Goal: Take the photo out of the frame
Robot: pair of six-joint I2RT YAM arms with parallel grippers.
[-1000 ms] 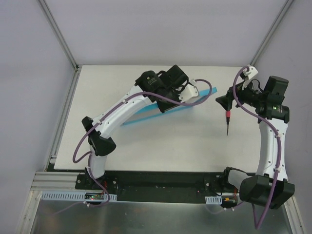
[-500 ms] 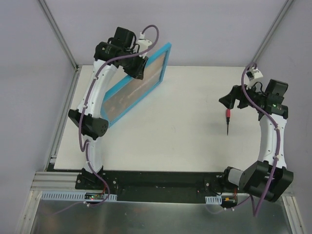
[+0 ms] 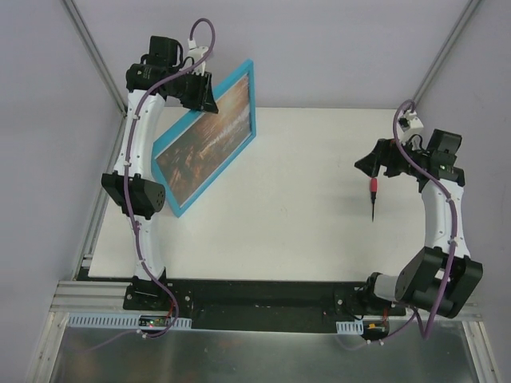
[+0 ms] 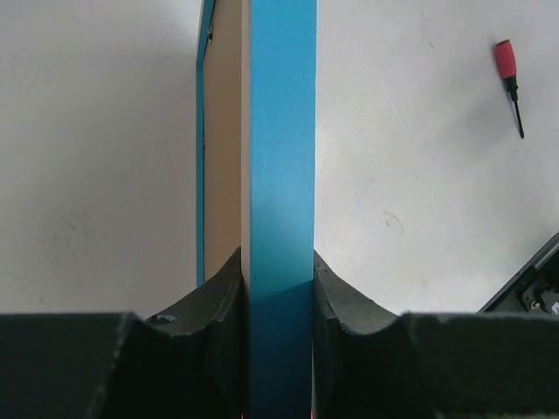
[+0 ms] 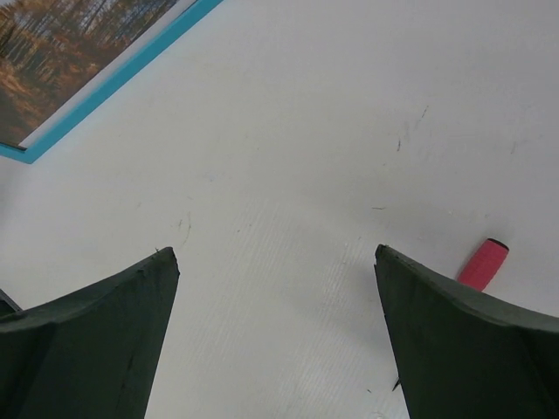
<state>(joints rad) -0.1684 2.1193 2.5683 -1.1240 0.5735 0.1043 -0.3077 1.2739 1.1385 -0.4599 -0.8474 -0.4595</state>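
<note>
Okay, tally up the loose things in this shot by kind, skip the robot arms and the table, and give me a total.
frame: 1
photo: 1 (inside the frame)
screwdriver: 1 (red handle, lying on the table)
Total: 3

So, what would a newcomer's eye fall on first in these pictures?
First the turquoise frame, held up tilted at the far left with its edge pinched in the left claw and the autumn forest photo inside it. Next, the small red-handled screwdriver, lying alone on the white table at the right, near the wide-open right claw.
</note>
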